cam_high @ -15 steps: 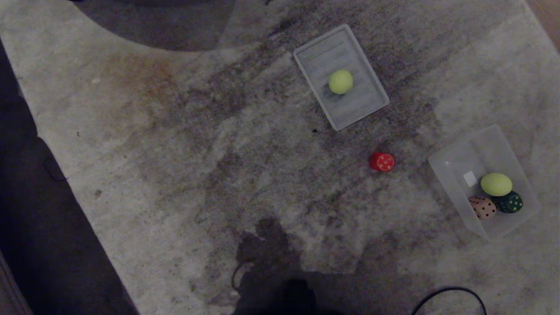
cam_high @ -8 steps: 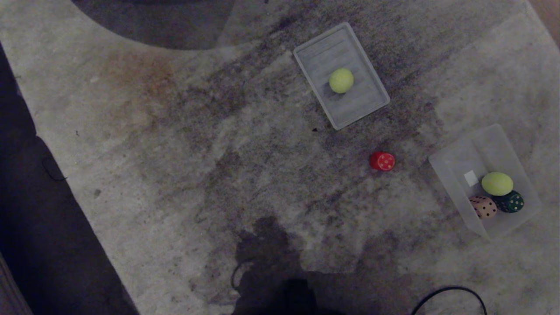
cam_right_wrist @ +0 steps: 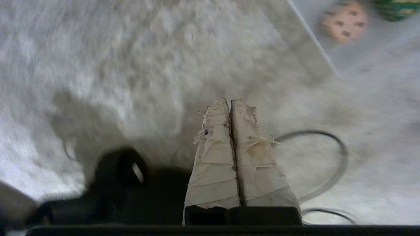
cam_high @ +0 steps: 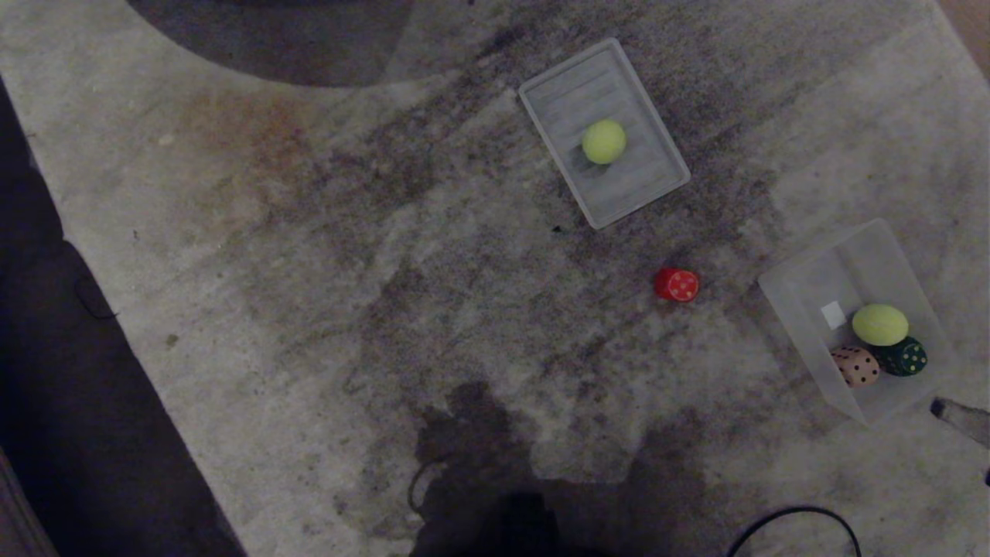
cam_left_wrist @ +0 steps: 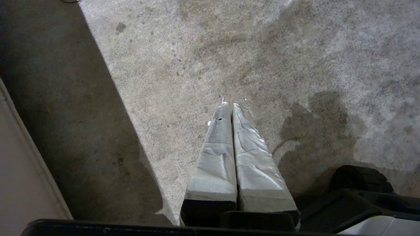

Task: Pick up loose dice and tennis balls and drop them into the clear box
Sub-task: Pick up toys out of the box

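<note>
Plainly, the right gripper (cam_right_wrist: 230, 101) hangs clenched and empty over bare carpet (cam_high: 325, 309), the clear box (cam_high: 812, 271) just ahead of its tips. The red die (cam_high: 676, 285) lies loose beyond that box; the robot should spread the fingers early and come down straight over it. A tennis ball (cam_high: 603, 141) rests on the lid (cam_high: 650, 186) farther off. A cable (cam_right_wrist: 334, 147) loops near the pincer. The left gripper (cam_left_wrist: 229, 105) hangs parked, pressed together.

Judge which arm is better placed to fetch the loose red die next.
Right, probably. The right gripper shows at the right edge beside the clear box, on the red die's side; the left gripper hangs over bare carpet.
</note>
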`<state>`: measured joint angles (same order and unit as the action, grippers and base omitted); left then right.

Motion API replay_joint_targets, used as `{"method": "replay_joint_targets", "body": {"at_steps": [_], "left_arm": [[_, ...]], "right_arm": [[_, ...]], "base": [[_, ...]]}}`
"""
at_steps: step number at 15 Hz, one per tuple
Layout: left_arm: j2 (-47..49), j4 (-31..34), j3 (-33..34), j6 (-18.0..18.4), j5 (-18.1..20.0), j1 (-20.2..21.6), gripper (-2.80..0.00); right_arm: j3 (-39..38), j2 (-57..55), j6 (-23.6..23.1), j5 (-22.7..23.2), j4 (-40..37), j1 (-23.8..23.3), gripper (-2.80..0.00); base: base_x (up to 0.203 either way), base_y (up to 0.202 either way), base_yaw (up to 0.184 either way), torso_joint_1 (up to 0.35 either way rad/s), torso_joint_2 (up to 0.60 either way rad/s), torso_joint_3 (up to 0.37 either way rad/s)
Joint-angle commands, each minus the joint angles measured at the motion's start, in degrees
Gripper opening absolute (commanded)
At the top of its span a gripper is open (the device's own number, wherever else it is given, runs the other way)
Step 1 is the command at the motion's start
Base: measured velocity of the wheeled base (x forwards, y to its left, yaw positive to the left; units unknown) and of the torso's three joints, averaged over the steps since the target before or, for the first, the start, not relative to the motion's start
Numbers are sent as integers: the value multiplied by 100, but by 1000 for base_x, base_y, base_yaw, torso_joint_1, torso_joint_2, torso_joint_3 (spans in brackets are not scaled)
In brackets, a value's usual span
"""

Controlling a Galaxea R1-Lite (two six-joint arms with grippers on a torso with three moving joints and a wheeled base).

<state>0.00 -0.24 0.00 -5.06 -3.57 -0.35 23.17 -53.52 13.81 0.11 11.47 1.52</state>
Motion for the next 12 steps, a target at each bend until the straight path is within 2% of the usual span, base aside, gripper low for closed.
{"method": "replay_joint_targets", "body": {"at_steps": [1,3,7,8,10,12], "left_arm": [[9,-2,9,-4,-3,0,-280],[9,-2,9,-4,-3,0,-280],[9,-2,9,-4,-3,0,-280],[9,-2,9,-4,-3,0,-280],[9,-2,9,-4,-3,0,-280],[9,-2,9,-4,-3,0,-280]], "right_arm": [[302,-2043,488,5,1299,270,-280],[881,-2866,1034,-4,1828,696,-280],[1404,-3976,1336,-125,2200,1074,-280],[1450,-4201,1342,-132,2243,1093,0],[1779,-4522,1242,-139,2268,1097,0],[2031,-4793,912,-156,2301,1103,0]], "base": [[0,0,0,0,0,0],[0,0,0,0,0,0],[0,0,0,0,0,0],[0,0,0,0,0,0],[0,0,0,0,0,0],[0,0,0,0,0,0]]}}
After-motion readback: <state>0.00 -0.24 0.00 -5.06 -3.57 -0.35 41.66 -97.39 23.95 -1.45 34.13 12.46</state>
